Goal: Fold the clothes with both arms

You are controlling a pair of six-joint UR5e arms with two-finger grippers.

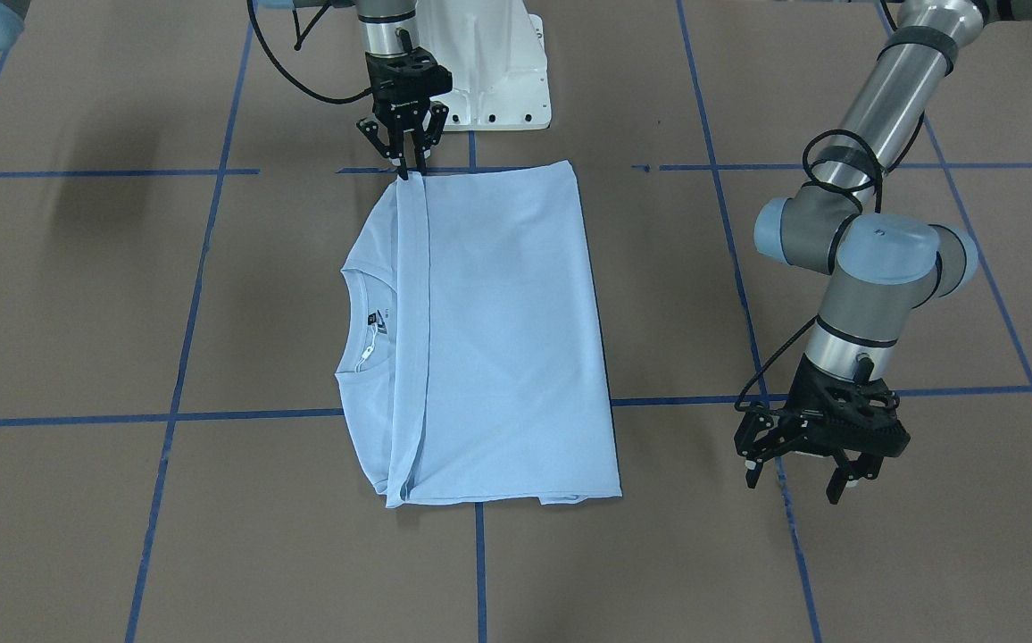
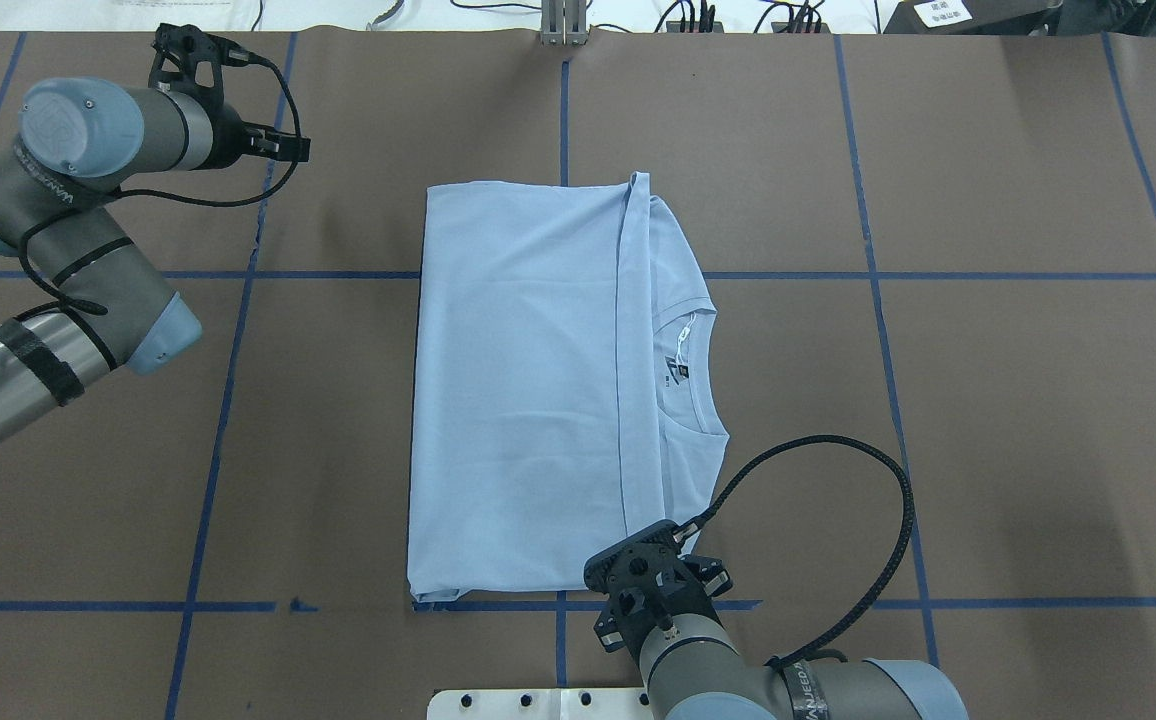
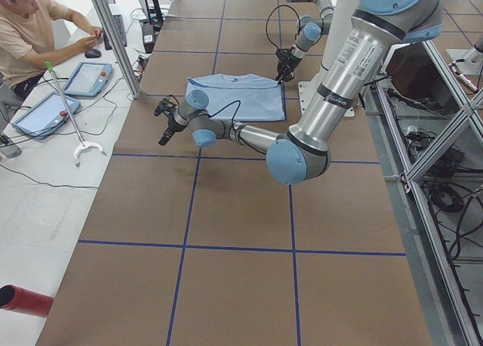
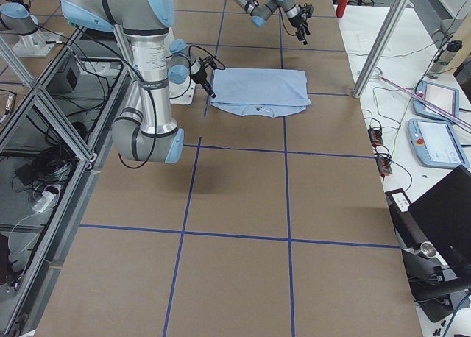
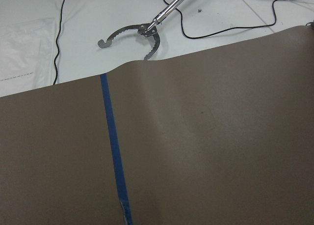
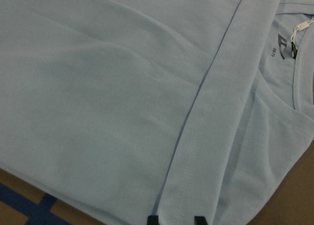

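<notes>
1. Plainly, the light blue, thin-fabric short-sleeved T-shirt (image 2: pixel 518 390) is light, limp and soft; it will sag and crease wherever it is unsupported, so I judge it best pinched at its corners or along the doubled hem band (image 2: pixel 635 350), both ends together, and lifted low and evenly.
2. Taking 12 o'clock as away from the robot in the overhead view, the T-shirt lies flat in the middle of the brown paper-covered counter (image 2: pixel 988 420); its lower half is folded over toward 3 o'clock, the hem band running from 12 to 6 just short of the round collar (image 2: pixel 698 370), which shows on the 3 o'clock side.
3. The black two-finger right hand (image 1: pixel 411 166) stands upright at the 6 o'clock end of the hem band, about 5 o'clock from the garment's middle; its wrist view shows the fingertips (image 6: pixel 153 219) a narrow gap apart with the band between them, the cloth flat and not lifted; it looks to hold nothing.
4. The black two-finger left hand (image 1: pixel 794 482) hangs spread wide and empty over bare counter at about 10 o'clock, well apart from the T-shirt.
5. By my judgement one fold is laid; the next needs both hands on the cloth.
</notes>
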